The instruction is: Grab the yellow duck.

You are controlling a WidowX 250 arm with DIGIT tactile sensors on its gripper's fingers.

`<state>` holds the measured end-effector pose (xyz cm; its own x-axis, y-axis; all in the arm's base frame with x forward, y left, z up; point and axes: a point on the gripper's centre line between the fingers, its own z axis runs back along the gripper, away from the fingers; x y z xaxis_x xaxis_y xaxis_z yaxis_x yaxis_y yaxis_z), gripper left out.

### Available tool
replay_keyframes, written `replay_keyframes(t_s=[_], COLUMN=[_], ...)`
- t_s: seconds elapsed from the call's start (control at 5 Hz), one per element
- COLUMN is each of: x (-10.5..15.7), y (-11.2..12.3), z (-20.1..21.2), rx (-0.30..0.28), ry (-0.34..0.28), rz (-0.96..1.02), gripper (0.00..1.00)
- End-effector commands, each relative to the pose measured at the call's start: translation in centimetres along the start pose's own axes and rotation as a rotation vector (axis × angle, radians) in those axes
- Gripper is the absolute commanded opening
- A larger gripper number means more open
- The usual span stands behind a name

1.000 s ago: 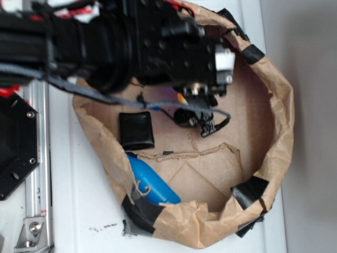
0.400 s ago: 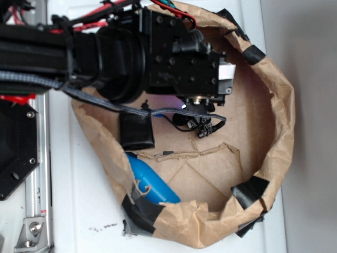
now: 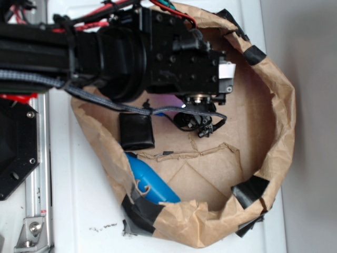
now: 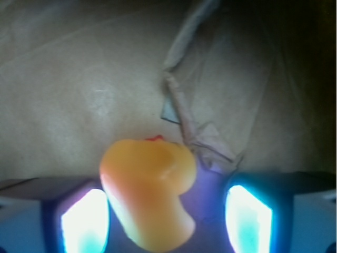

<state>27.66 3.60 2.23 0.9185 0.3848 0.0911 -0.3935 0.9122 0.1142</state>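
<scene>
**Duck sits between spread fingers inside the paper ring**

The wrist view shows the yellow duck [image 4: 150,192] lying on the brown paper floor [image 4: 79,79] directly between the two glowing fingers [image 4: 84,224]. The fingers stand spread: the one at the left of that view is just beside the duck's body, possibly touching it, while the one at the right is clearly apart from it, with a band of shadowed floor between. Whether the near finger actually presses the duck I cannot tell. A trace of red-orange shows at the duck's far edge, ahead of the fingers. A crumpled paper seam [image 4: 181,110] runs across the floor just beyond the duck, ahead and toward the right finger.

In the exterior view the gripper [image 3: 196,108] hangs low inside the brown paper ring [image 3: 281,121], its black body and cables covering the duck, which cannot be seen there. A black square pad [image 3: 137,130] lies on the floor beside the gripper, near but apart from it. A blue object [image 3: 150,182] rests against the ring's wall, farther from the fingers than the pad. Patches of black tape [image 3: 250,191] hold the ring's rim. The ring stands on a white surface [image 3: 84,211].
</scene>
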Motion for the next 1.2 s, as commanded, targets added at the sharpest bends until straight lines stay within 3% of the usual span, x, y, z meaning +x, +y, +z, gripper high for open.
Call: replay_keyframes(t_s=[0.0,0.6,1.0], x=[0.8,0.3,-0.6], y=[1.2,1.3,1.0], z=[0.9,1.4,11.5], rx=[-0.002,-0.004,-0.153], ry=[-0.065,-0.076,-0.143], rz=[-0.005,-0.004,-0.053], gripper=[0.0,0.0,0.0])
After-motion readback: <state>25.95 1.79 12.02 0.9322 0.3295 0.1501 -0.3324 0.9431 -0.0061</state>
